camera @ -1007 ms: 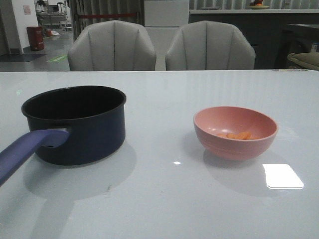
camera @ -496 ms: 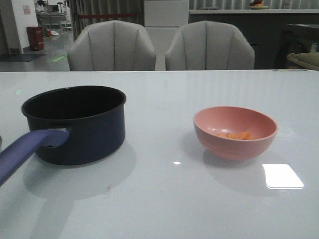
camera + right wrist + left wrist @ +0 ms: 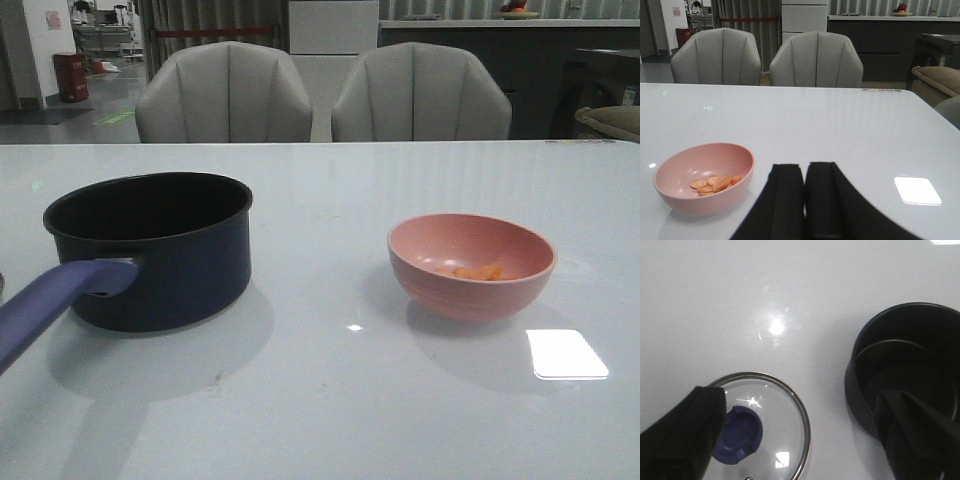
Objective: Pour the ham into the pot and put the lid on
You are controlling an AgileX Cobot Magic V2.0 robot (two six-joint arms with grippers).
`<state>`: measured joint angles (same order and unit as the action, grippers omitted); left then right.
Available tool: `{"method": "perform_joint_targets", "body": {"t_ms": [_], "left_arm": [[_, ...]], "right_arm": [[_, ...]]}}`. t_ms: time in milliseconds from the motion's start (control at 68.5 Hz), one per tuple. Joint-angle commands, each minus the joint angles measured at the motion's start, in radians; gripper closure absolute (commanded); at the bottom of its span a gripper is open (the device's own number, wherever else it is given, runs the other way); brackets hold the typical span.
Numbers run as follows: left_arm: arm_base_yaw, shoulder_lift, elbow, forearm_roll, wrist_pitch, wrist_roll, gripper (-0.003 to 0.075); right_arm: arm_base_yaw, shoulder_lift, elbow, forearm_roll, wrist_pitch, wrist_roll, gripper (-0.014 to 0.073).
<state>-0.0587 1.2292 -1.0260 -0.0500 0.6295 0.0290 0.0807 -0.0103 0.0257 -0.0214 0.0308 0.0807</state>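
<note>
The dark navy pot [image 3: 155, 245] with a purple-blue handle [image 3: 50, 300] stands on the left of the white table, empty. The pink bowl [image 3: 471, 265] on the right holds the orange ham slices [image 3: 478, 271], which also show in the right wrist view [image 3: 712, 183]. The glass lid [image 3: 772, 427] with its blue knob [image 3: 740, 435] lies flat on the table beside the pot [image 3: 905, 370]. My left gripper [image 3: 800, 440] hangs open above the table, one finger over the lid and one over the pot. My right gripper [image 3: 805, 197] is shut and empty, to the right of the bowl [image 3: 702, 175].
Two grey chairs [image 3: 320, 95] stand behind the table's far edge. A bright light patch [image 3: 567, 354] reflects on the table [image 3: 330, 400] near the bowl.
</note>
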Motion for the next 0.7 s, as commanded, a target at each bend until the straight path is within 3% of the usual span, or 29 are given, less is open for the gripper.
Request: {"method": "perform_joint_targets", "body": {"t_ms": [0,409,686], "left_arm": [[-0.042,-0.134,0.064,-0.002,-0.149,0.002,0.0095],[-0.159,-0.628,0.441,-0.062,-0.337,0.002,0.0095],[-0.168,-0.922,0.645,-0.095,-0.466,0.002,0.0095]], "right_arm": [[-0.004,-0.02,-0.004,-0.012,-0.079,-0.005,0.0435],[-0.004,-0.02,-0.004,-0.012,-0.079,-0.005,0.0435],[-0.004,-0.02,-0.004,-0.012,-0.08,-0.005,0.0435]]}}
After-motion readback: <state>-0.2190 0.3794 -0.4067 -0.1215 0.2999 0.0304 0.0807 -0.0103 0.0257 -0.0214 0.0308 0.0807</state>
